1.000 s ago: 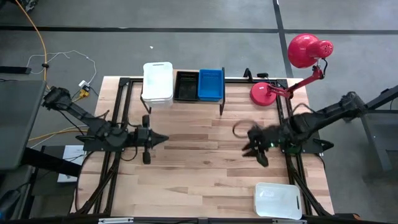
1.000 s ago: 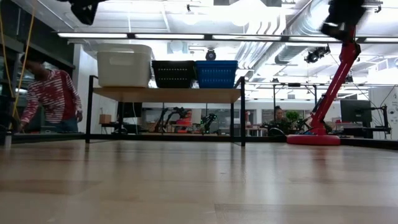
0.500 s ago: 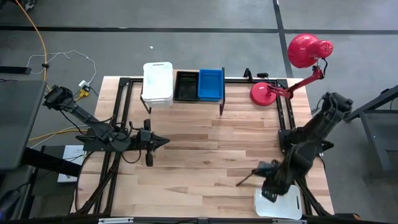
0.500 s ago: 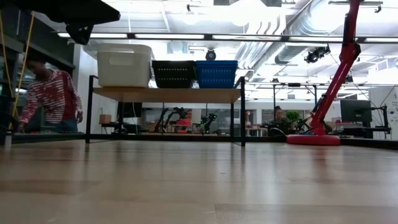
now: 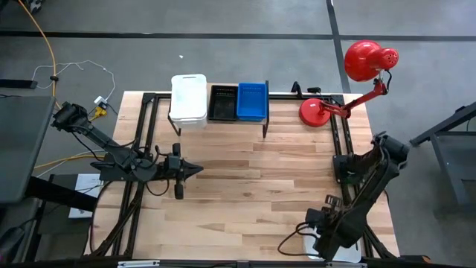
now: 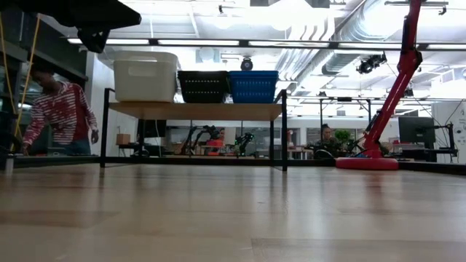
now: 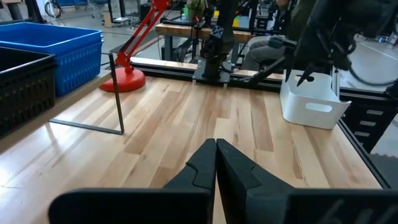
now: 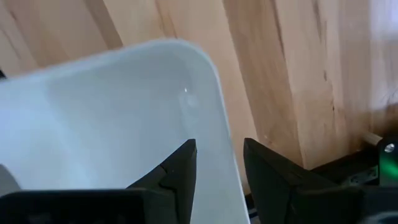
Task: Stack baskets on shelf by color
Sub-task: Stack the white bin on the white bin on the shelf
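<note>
— What's on the shelf [image 5: 256, 123]?
— White basket [image 5: 188, 97], black basket [image 5: 222, 103], blue basket [image 5: 252, 100]; the red lamp [image 5: 327, 110] stands beside.

— The pincers?
— Left pincer [image 5: 195, 169] pressed closed mid-worktop [image 5: 253, 179]; right pincer [image 8: 214, 163] parted, straddling the loose white basket's [image 8: 118, 118] rim.

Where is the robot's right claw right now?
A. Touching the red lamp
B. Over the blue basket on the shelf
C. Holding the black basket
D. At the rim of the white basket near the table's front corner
D: the right claw is open with a finger on each side of the white basket's wall, on the table away from the shelf.
</note>
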Action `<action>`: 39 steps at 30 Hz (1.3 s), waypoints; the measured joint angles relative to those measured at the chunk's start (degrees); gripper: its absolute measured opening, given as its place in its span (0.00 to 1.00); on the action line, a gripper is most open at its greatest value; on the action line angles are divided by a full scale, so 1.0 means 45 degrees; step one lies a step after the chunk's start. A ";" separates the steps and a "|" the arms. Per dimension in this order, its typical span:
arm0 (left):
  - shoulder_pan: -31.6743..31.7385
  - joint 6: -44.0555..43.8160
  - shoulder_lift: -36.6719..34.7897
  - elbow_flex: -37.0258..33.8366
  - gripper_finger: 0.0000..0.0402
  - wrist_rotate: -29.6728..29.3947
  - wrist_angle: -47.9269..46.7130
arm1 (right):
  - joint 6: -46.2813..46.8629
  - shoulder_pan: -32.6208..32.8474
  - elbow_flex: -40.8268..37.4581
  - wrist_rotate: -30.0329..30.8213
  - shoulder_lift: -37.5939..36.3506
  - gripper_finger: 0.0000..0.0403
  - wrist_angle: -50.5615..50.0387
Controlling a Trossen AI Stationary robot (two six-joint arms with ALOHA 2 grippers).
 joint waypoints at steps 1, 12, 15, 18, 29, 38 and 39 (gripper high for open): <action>0.0000 -0.0002 0.0000 0.0000 0.00 0.0003 0.0000 | -0.0070 0.0023 -0.0025 -0.0089 0.0129 0.30 0.0006; 0.0000 -0.0103 0.0000 0.0010 0.00 0.0222 0.0000 | -0.0500 0.0018 -0.0503 0.0256 0.0254 0.30 -0.0136; 0.0000 -0.0107 0.0000 0.0010 0.00 0.0345 0.0000 | -0.0550 0.0016 -0.1137 -0.0204 0.0254 0.30 0.0640; 0.0002 -0.0137 0.0000 0.0010 0.00 0.0345 -0.0002 | -0.0655 0.0018 -0.1857 -0.0930 0.0259 0.30 0.1779; 0.0000 -0.0785 -0.0009 0.0015 0.00 -0.0449 0.0000 | -0.1677 -0.0550 -0.2189 -0.0867 0.0056 0.03 0.1952; -0.0221 -0.0691 -0.0584 0.0039 0.00 -0.1037 -0.0123 | -0.3661 -0.2100 -0.2192 0.4655 -0.2021 0.00 0.2481; -0.0315 -0.0603 -0.0616 0.0039 0.00 -0.1084 -0.0103 | -0.3761 -0.2275 -0.2274 0.5541 -0.2357 0.00 0.2605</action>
